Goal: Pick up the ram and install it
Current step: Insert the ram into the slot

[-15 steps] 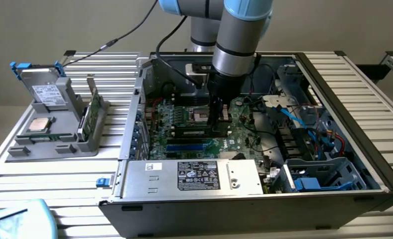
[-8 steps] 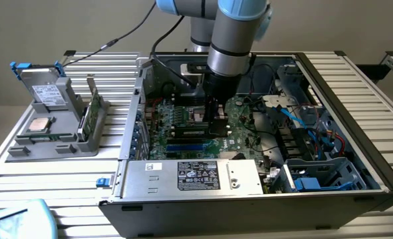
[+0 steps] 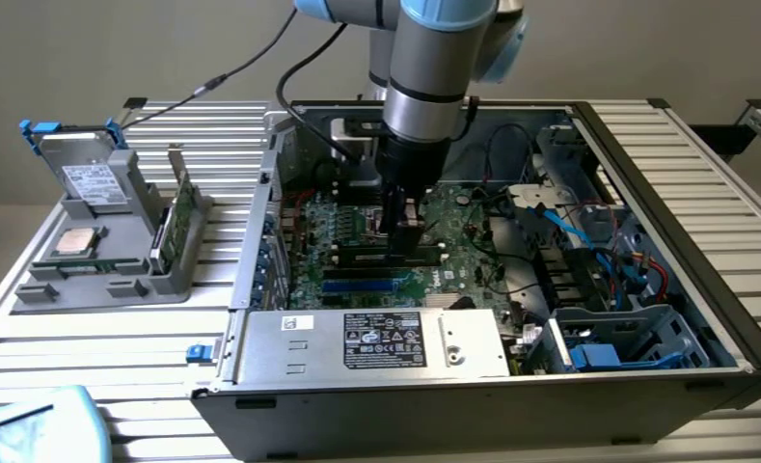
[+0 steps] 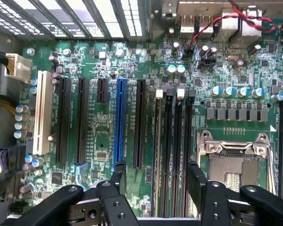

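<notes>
**Empty gripper over the memory slots**

Exterior view: the gripper (image 3: 407, 241) is down inside the computer case (image 3: 689, 193), over the motherboard (image 3: 354, 231). The ram (image 3: 175, 230) stands on edge in a memory slot, inside the case below the open fingers. Wrist view: fingers (image 4: 118, 172) spread apart, nothing between them, memory slots (image 4: 172, 141) just beneath

Green motherboard (image 3: 464, 227) inside open black computer case (image 3: 483, 415), long blue slot (image 4: 120, 122) and square silver socket (image 4: 233, 162) on the motherboard, silver boxy power supply (image 3: 367, 342) beside it, grey plastic tray (image 3: 78, 289) well apart, perhaps holding a boxy grey drive (image 3: 95, 178)
</notes>
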Available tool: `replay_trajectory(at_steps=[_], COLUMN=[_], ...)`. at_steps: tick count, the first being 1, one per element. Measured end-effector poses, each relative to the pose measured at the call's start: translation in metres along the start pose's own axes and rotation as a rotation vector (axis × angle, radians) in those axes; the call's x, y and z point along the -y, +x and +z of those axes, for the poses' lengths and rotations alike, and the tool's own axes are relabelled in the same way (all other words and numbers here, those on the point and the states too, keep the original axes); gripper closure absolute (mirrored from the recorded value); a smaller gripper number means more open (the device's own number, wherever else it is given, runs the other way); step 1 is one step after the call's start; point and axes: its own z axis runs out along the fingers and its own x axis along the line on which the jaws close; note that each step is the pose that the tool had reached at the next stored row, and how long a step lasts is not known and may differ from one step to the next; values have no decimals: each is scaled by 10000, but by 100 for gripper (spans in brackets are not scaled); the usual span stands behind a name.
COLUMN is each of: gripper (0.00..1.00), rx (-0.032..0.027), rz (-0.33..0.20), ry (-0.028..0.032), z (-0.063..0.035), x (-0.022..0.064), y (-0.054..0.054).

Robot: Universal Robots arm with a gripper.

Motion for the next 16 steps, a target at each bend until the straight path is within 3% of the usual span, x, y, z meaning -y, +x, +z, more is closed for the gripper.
replay_trajectory(at_steps=[6, 9, 10, 11, 15, 16], gripper=[37, 39, 45, 45, 70, 70], rx=[0, 3, 4, 4, 3, 3], rz=[15, 24, 24, 23, 23, 24], ry=[-2, -2, -2, -2, -2, -2], z=[-158, -163, -163, -163, -163, -163], x=[-20, -20, -20, -20, -20, -20], y=[9, 9, 9, 9, 10, 10])
